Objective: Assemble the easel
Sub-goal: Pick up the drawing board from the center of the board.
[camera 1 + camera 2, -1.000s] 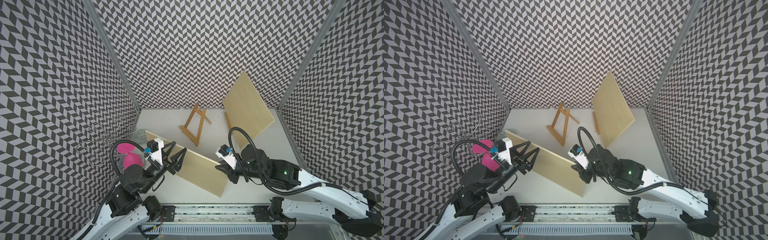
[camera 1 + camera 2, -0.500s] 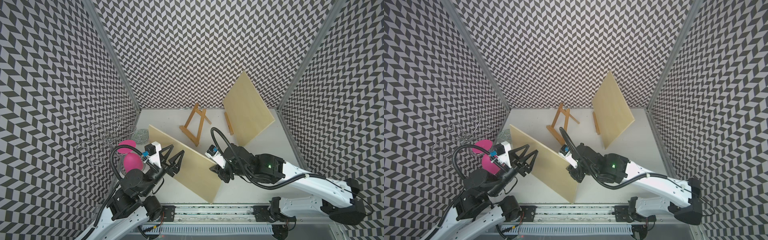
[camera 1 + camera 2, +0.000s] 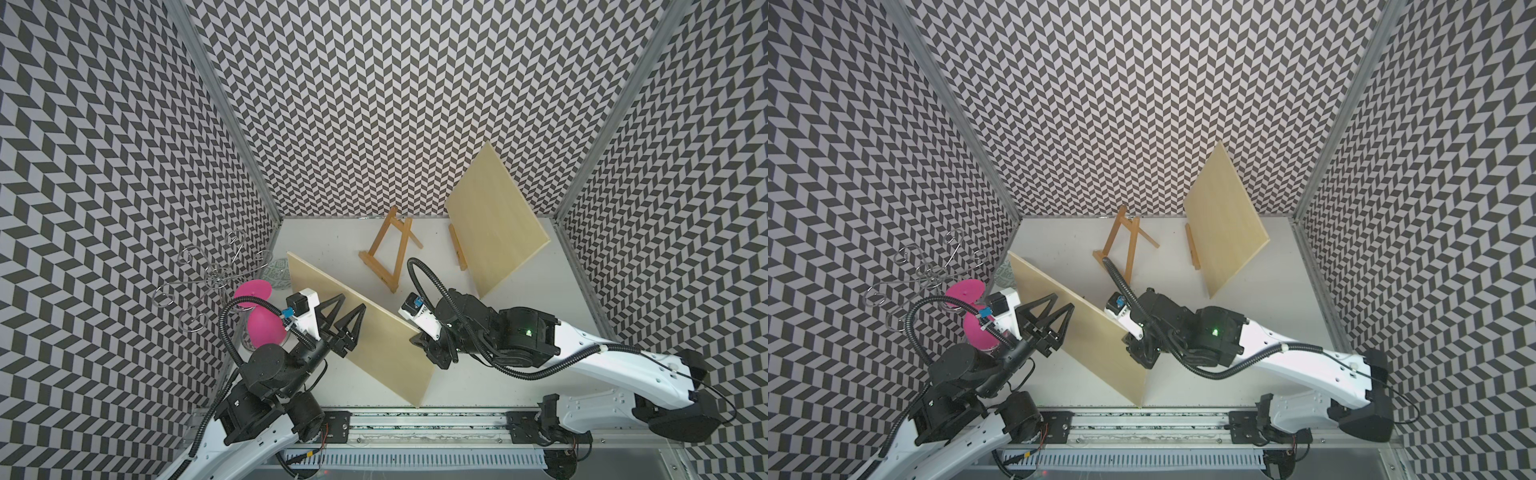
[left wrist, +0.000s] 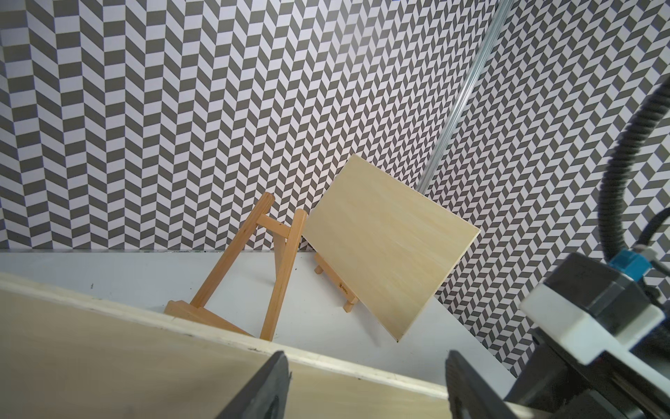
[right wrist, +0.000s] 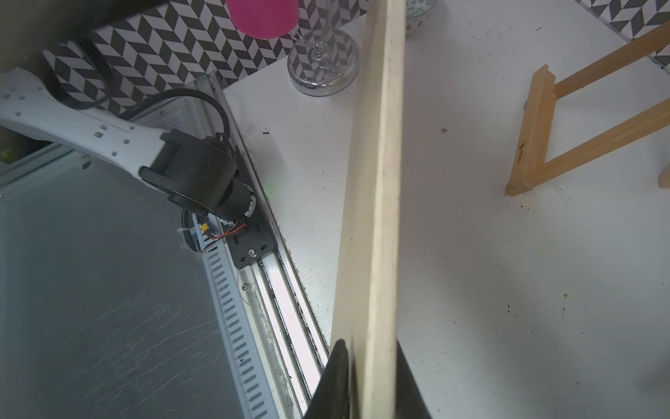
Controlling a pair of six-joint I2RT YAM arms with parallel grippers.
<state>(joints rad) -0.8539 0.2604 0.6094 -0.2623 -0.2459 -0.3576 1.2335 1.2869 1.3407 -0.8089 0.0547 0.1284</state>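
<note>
The first board (image 3: 494,220) already leans on the far easel (image 3: 457,249), but the second board (image 3: 384,351), held on edge near the front by the clamped right gripper (image 5: 369,362), with the left gripper (image 3: 353,302) open beside it, is not yet on the empty easel (image 3: 377,272).

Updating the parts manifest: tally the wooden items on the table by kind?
Boards: 2 (near board, clamped in the right end effector; far board, propped on an easel)
Easels: 2 (empty easel; loaded easel)
Total: 4
</note>
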